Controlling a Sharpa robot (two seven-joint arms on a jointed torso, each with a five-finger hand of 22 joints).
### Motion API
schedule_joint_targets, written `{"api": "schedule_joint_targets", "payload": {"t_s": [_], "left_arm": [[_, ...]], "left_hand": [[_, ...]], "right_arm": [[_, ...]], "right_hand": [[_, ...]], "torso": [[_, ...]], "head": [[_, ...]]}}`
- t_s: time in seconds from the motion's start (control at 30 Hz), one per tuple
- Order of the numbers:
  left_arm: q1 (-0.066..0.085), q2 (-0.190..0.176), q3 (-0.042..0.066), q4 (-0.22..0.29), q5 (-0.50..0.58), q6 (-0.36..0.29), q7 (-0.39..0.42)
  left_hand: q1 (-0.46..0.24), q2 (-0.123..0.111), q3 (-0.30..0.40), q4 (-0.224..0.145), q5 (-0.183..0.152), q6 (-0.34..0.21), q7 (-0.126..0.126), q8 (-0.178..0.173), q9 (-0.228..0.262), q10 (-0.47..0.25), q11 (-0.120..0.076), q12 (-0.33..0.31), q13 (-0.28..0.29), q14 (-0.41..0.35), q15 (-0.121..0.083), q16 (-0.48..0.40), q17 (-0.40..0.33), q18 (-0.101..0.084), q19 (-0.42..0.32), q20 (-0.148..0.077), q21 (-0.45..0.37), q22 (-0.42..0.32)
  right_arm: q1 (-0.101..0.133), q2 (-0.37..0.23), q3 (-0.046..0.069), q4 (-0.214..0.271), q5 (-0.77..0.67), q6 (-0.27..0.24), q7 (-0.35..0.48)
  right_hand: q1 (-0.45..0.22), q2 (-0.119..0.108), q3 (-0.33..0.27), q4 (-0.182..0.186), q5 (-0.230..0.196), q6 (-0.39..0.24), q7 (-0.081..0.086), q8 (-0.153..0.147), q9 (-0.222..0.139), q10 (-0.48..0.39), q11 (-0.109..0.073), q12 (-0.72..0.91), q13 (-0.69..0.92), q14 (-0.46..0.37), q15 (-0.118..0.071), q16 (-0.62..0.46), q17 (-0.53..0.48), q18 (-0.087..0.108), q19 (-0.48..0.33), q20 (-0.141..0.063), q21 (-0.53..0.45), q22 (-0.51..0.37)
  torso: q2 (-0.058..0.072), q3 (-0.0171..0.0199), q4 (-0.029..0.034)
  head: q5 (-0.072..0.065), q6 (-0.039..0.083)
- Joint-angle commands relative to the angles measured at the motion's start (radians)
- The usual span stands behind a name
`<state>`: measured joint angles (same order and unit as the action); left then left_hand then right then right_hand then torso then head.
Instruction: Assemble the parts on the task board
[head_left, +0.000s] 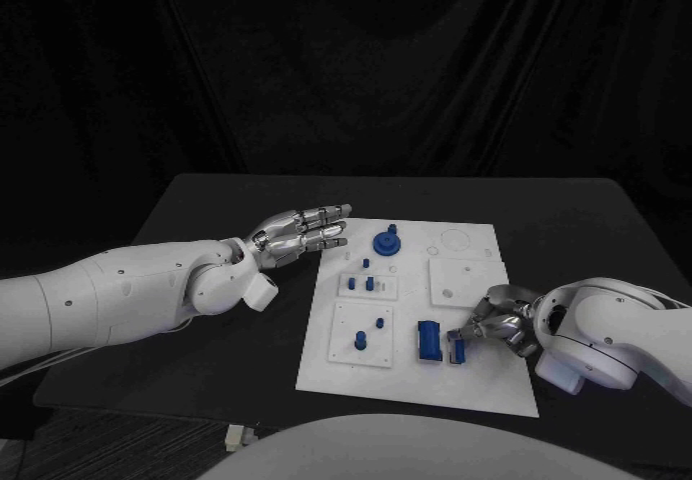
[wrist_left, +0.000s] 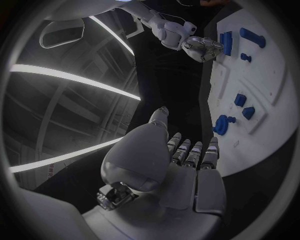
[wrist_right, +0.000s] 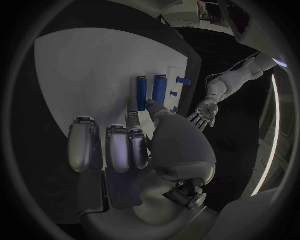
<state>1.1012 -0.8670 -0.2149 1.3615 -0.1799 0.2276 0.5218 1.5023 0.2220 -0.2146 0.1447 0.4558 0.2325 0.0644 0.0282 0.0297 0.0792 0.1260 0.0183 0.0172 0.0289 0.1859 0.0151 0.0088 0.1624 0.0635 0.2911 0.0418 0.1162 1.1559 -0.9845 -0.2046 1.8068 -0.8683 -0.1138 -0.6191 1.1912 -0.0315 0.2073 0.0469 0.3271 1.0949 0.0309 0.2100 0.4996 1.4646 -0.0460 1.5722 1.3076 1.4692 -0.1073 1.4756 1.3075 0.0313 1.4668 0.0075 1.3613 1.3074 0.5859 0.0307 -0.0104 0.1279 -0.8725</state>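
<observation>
The white task board (head_left: 483, 385) lies mid-table. My right hand (head_left: 498, 325) sits over its right edge with fingers curled; thumb and one finger (wrist_right: 132, 108) pinch the far end of a narrow blue bar (head_left: 459, 350) (wrist_right: 142, 90) lying on the board. Right beside the bar lies a wider blue block (head_left: 430, 340) (wrist_right: 160, 89). My left hand (head_left: 303, 232) (wrist_left: 187, 165) hovers flat and empty at the board's far left corner, fingers stretched out. A round blue knob (head_left: 387, 241) (wrist_left: 220, 124) stands just ahead of those fingers.
Small blue pegs stand in two raised white plates on the board's left half (head_left: 368, 283) (head_left: 361, 340). One bare white plate occupies the far right part. Black table (head_left: 216, 200) surrounds the board, with dark curtains behind.
</observation>
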Motion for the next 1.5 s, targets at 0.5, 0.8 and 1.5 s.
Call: {"api": "schedule_joint_targets", "payload": {"t_s": [0.5, 0.8, 1.5], "left_arm": [[-0.003, 0.004, 0.001, -0.001, 0.007, 0.017, 0.005], [-0.003, 0.004, 0.001, -0.001, 0.007, 0.017, 0.004], [-0.004, -0.001, 0.001, 0.000, 0.007, 0.018, 0.003]], "left_hand": [[0.005, 0.012, 0.004, -0.012, 0.006, 0.011, 0.015, 0.006, 0.003, -0.002, -0.001, 0.005, 0.001, -0.001, 0.004, 0.004, 0.001, 0.008, 0.005, -0.001, 0.006, -0.002], [0.005, 0.012, 0.004, -0.013, 0.007, 0.011, 0.016, 0.006, 0.003, -0.002, -0.002, 0.005, 0.001, -0.001, 0.004, 0.005, 0.001, 0.008, 0.005, -0.001, 0.006, -0.002], [0.008, 0.014, 0.007, -0.018, 0.013, 0.016, 0.021, 0.007, 0.003, 0.000, -0.002, 0.006, 0.001, -0.001, 0.004, 0.005, 0.001, 0.008, 0.006, -0.001, 0.006, -0.001]], "right_arm": [[-0.002, 0.001, -0.002, 0.000, -0.012, 0.032, -0.016], [-0.002, -0.001, -0.002, 0.001, -0.026, 0.032, -0.016], [-0.001, -0.093, -0.002, 0.079, -0.189, -0.112, 0.076]], "right_hand": [[-0.090, -0.031, -0.011, 0.051, -0.184, -0.009, 0.005, 0.017, -0.001, 0.106, 0.003, -0.001, 0.263, 0.058, 0.006, -0.002, 0.005, 0.017, 0.018, 0.004, -0.009, 0.200], [-0.158, -0.043, -0.087, 0.128, -0.206, -0.013, 0.006, 0.025, 0.000, 0.106, 0.004, -0.001, 0.263, 0.058, 0.007, -0.001, 0.006, 0.017, 0.018, 0.006, -0.009, 0.200], [-0.123, -0.005, -0.179, 0.185, -0.118, -0.008, -0.008, 0.093, 0.041, 0.106, -0.003, -0.001, 0.263, 0.064, 0.001, 0.013, 0.034, 0.009, 0.033, 0.000, 0.028, 0.211]], "torso": [[-0.001, -0.0001, -0.0002], [0.000, 0.0001, -0.0001], [0.000, 0.0001, 0.0001]], "head": [[-0.002, 0.000], [-0.001, 0.000], [0.003, 0.000]]}}
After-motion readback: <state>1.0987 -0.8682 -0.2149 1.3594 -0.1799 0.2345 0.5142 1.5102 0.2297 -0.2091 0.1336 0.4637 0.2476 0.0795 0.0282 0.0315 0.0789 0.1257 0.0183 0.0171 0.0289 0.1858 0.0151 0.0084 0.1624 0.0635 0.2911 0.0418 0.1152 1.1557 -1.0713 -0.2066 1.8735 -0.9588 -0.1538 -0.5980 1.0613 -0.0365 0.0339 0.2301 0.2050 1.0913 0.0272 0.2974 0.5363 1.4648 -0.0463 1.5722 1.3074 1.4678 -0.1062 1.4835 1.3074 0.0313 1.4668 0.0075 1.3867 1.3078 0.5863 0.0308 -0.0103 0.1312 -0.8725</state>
